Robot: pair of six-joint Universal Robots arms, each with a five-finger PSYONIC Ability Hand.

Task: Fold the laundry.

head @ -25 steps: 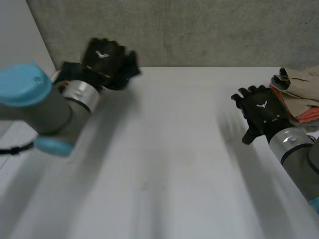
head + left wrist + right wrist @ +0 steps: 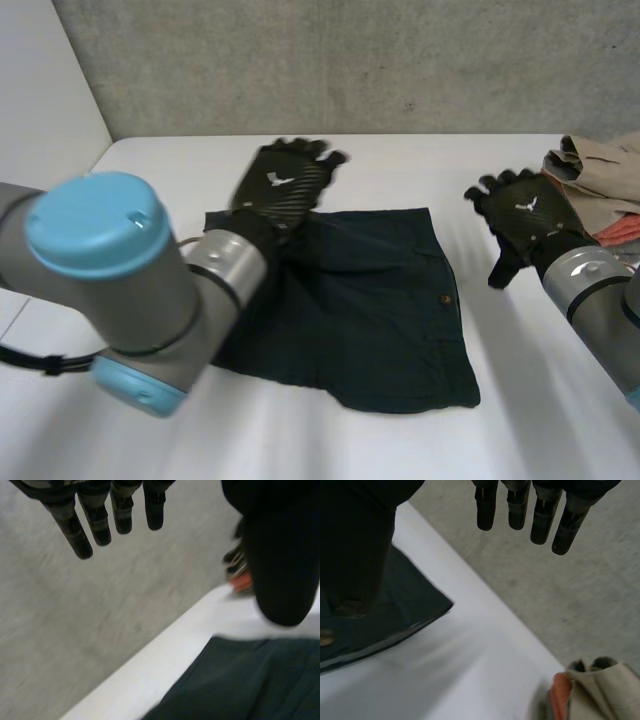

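Observation:
A dark green pair of shorts (image 2: pixel 370 300) lies spread flat on the middle of the white table, with a small button on its right side. My left hand (image 2: pixel 285 185) hovers over the shorts' far left part, fingers straight, holding nothing. In the left wrist view its fingers (image 2: pixel 100 520) point toward the wall, with the shorts (image 2: pixel 250 680) below the palm. My right hand (image 2: pixel 525 220) is open just to the right of the shorts, apart from them. In the right wrist view its fingers (image 2: pixel 520 505) are straight and the shorts' corner (image 2: pixel 395 605) lies beside the thumb.
A pile of beige and orange laundry (image 2: pixel 600 175) sits at the table's far right corner, close behind my right hand; the pile (image 2: pixel 600 690) also appears in the right wrist view. A grey concrete wall (image 2: pixel 400 60) runs along the table's far edge.
The table was bare; now the shorts lie spread on it. My left hand has swung from the far left toward the middle, over the shorts' far edge. The right hand has stayed put.

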